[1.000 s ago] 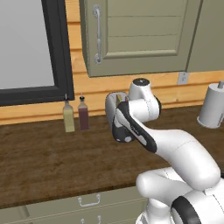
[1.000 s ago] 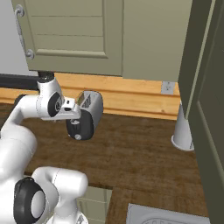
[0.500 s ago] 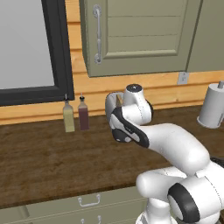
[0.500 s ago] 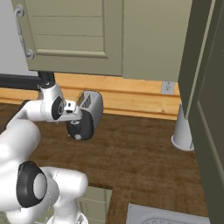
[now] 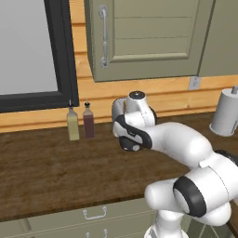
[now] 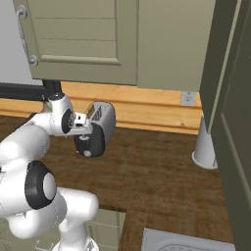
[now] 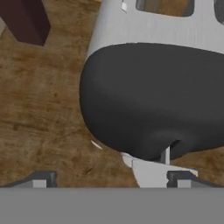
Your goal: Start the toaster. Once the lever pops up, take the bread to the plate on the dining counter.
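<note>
Toaster: shiny silver two-slot toaster (image 7: 148, 26), black end face below my spread, empty pincer (image 7: 114, 178).
Progress: lever apparently not yet pressed; bread delivery remains.

Bottles (image 5: 79, 123) left of toaster (image 6: 100, 127)

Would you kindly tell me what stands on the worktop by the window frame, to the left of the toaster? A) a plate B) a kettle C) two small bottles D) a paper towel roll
C: two small bottles, one pale and one dark red, stand left of the toaster.
</note>
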